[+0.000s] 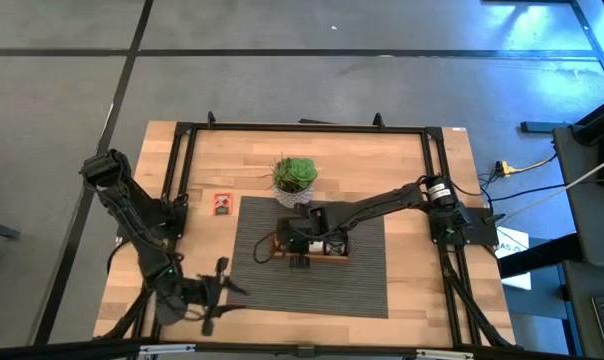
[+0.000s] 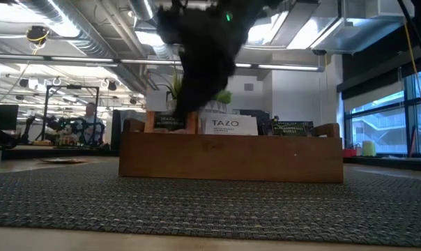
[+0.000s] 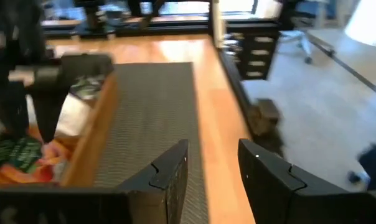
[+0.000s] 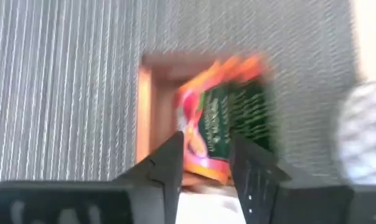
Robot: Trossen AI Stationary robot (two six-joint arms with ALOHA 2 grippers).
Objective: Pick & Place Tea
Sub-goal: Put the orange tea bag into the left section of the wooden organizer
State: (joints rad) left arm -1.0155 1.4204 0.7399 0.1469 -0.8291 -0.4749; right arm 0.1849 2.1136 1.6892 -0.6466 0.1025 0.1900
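**Right now: right gripper over the tea tray, left arm moving near the near-left corner**

From my station I see the right gripper (image 1: 300,240) reaching in over the left end of the wooden tray (image 2: 231,157), which sits on a dark woven mat (image 1: 362,280) in the middle of the light wood table (image 1: 422,170). Its fingers (image 4: 169,171) stand apart with a gap between them, holding nothing; directly beyond them an orange-and-green tea sachet (image 4: 222,124) lies in the tray's end compartment. In the low view more sachets stand upright in the tray, among them a white TAZO sachet (image 2: 229,125) and a dark one (image 2: 292,128). One orange-red sachet (image 1: 221,204) lies alone on bare wood, left of the mat and well apart from the tray.

A potted plant (image 1: 294,178) stands just beyond the tray's far side. The left gripper (image 1: 225,289) hangs near the mat's near-left corner, fingers parted and empty.

Black frame rails (image 1: 302,128) border the table. Past it is grey floor; the low view shows an office with ceiling ducts, windows at right, and a person (image 2: 92,122) seated far off at left.
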